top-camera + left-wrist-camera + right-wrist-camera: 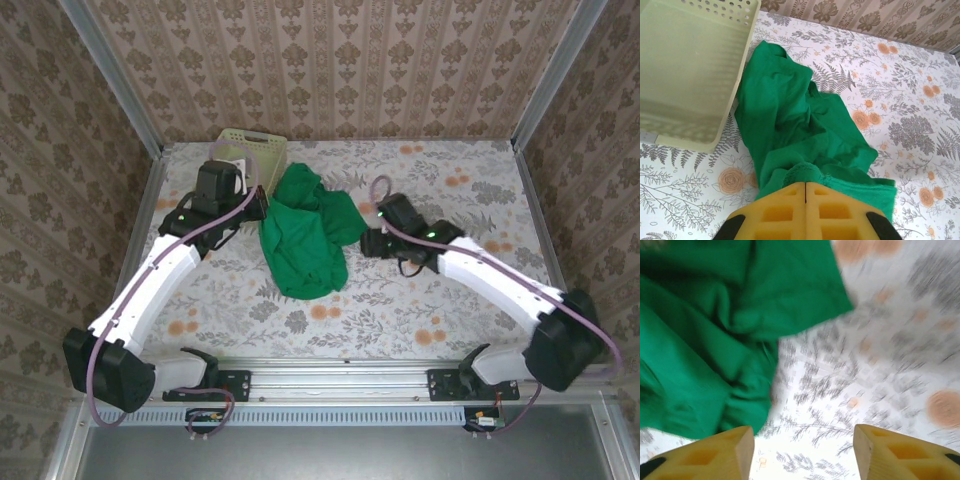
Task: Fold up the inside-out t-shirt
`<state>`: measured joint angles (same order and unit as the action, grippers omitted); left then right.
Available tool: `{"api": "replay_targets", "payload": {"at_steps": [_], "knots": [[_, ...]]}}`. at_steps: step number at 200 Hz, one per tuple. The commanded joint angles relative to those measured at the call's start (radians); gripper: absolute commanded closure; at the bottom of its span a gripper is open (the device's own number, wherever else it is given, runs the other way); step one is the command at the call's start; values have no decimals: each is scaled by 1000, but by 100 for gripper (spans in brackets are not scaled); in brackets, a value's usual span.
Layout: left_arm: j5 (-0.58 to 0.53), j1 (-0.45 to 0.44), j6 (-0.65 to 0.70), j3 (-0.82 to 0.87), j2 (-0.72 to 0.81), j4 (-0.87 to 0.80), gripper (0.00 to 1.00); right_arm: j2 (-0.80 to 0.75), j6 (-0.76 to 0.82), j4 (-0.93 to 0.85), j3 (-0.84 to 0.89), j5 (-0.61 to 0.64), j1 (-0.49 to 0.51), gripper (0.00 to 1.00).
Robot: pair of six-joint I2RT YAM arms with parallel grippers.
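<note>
Where the worktop (450, 200) is concerned, we enter one item of work: the inside-out t-shirt (305, 235), bright green. It lies in a crumpled heap toward the far edge, a little left of the middle. No fold is made in it. We cannot tell sleeves from hem in the heap, and we find no tag.

Holding, the left gripper (805, 184): fingers pressed together, with a ridge of the shirt's cloth pinched at their tips, at the left side of the heap.

Free, the right gripper (802, 429): fingers spread wide, with only patterned worktop between them. The shirt's right edge is just beside the left finger. This view is blurred.

Step in hand, as we judge it: opening the heap out flat before any fold.
- The left pinch looks better kept on one edge of the cloth than on a bunch of layers.
- The right fingers would do well to take the opposite edge near a corner, closing on cloth only.
- The two should then draw apart low over the worktop, toward the open ground by the near edge.
- We would pull away from the basket (690, 75), so that the cloth neither drags it nor drapes over its rim.

Container, one: the basket, pale yellow-green plastic lattice, at the far left corner. The part of its inside that the left wrist view shows holds nothing. The shirt lies close against its side, and we cannot tell whether the two touch.
</note>
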<state>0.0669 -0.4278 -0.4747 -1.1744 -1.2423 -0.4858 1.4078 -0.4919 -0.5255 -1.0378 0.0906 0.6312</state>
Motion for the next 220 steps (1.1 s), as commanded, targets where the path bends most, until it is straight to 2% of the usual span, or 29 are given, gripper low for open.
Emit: {"api": "replay_targets", "payload": {"at_steps": [1,43,92,122,131,152,159,170,189,206,220], "knots": [[-9,-2,16,-23,-20,-32,100,104,-1,108,38,-57,83,36],[-27,-4,15,0,-26,-34,100,244,7,225,-1,-49,176,28],[-32,-2,10,5,-22,-37,100,392,2,189,-100,-14,217,20],[-29,-2,10,-15,-20,-46,100,422,-9,141,-136,21,227,34],[-27,-2,9,-22,-19,-48,100,421,-23,126,-138,40,226,46],[-20,-2,7,-36,-10,-55,100,388,-44,101,-123,90,227,82],[-20,-2,5,-44,-5,-59,100,358,-55,92,-111,123,228,91],[-18,-2,5,-53,3,-66,100,284,-58,69,-90,189,228,100],[-18,-2,11,-65,31,-71,100,101,-54,14,-46,356,233,100],[-17,-2,14,-83,59,-76,100,-87,-9,-62,-54,432,232,100],[28,-7,19,-109,83,-66,100,-210,9,-156,-115,483,230,100]]}}
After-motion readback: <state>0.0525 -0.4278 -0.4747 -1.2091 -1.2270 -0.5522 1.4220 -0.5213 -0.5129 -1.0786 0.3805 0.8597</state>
